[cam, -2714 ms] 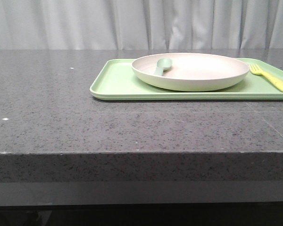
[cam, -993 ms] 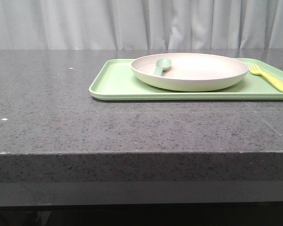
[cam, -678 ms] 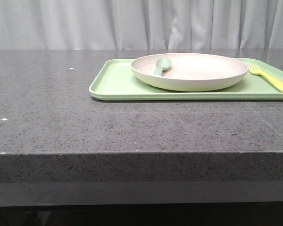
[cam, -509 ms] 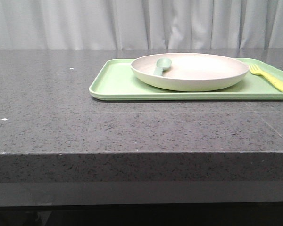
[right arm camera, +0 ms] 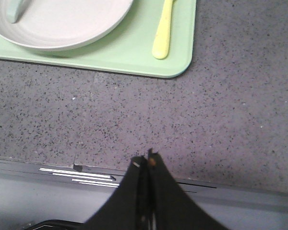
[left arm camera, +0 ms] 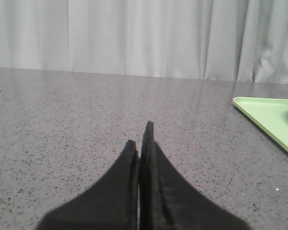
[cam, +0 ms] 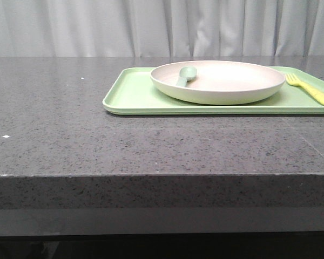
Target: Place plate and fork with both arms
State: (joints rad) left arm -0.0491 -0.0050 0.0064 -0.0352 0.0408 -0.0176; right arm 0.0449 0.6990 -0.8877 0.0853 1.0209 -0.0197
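Note:
The cream-white plate (cam: 218, 81) rests on a light-green tray (cam: 132, 97) at the back right of the table. Beside the plate, on the tray's right end, lies the yellow fork (cam: 310, 89). The right wrist view shows the plate (right arm camera: 62, 24) and the fork (right arm camera: 163, 33) too. My right gripper (right arm camera: 146, 160) is shut and empty, hovering over the table's front edge, well short of the tray. My left gripper (left arm camera: 140, 136) is shut and empty, low over bare table, with the tray (left arm camera: 269, 117) off to one side. Neither arm appears in the front view.
A pale grey-green spoon (cam: 184, 75) lies inside the plate. The dark speckled stone table (cam: 70, 135) stretches left of the tray. A grey curtain (cam: 151, 27) hangs behind. A metal rail (right arm camera: 86, 177) runs along the table's front edge.
Nothing has really moved; the front view shows only a slight shift of a pixel or two across the frames.

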